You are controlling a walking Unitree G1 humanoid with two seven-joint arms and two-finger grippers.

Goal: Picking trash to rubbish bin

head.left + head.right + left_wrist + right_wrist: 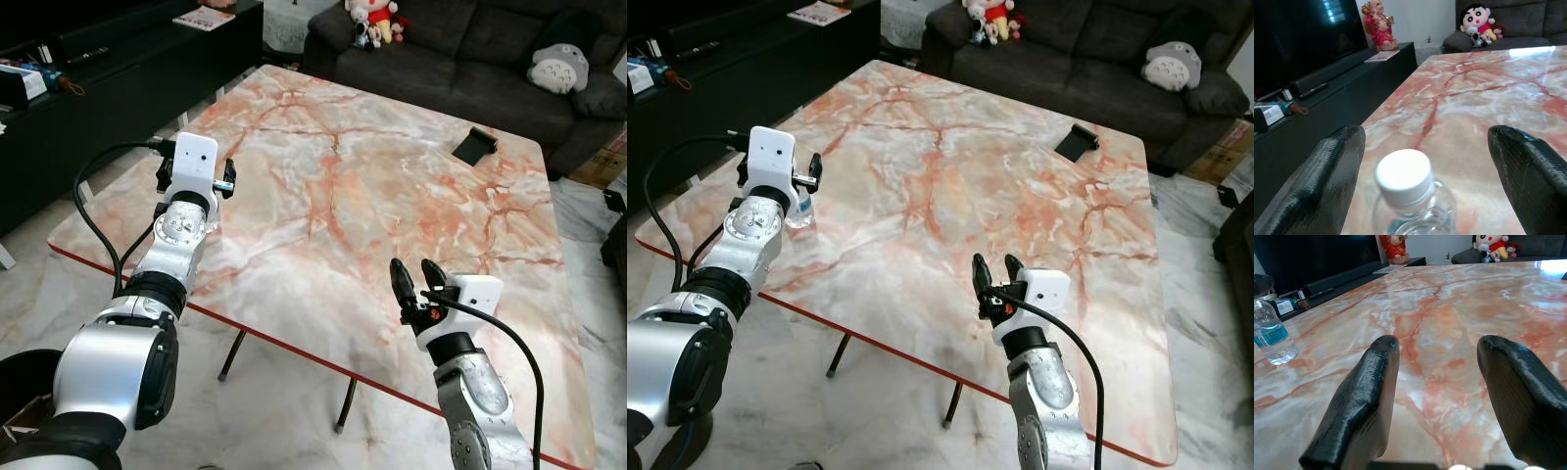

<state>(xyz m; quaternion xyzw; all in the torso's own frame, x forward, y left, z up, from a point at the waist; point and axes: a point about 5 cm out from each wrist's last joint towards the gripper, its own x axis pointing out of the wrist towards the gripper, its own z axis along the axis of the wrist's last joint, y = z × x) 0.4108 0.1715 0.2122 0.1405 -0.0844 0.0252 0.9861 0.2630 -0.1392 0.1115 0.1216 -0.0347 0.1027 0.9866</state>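
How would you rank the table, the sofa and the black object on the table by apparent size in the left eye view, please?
1. Table, largest.
2. Sofa, partly cropped and farther away, so true size is unsure.
3. Black object, smallest.

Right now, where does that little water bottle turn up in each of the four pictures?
Left eye view: hidden behind the left gripper's wrist camera, near the table's left edge.
Right eye view: the water bottle peeks out just below that camera.
Left wrist view: its white cap sits between the open fingers.
Right wrist view: it stands far off.
Shared landmark: the marble table.
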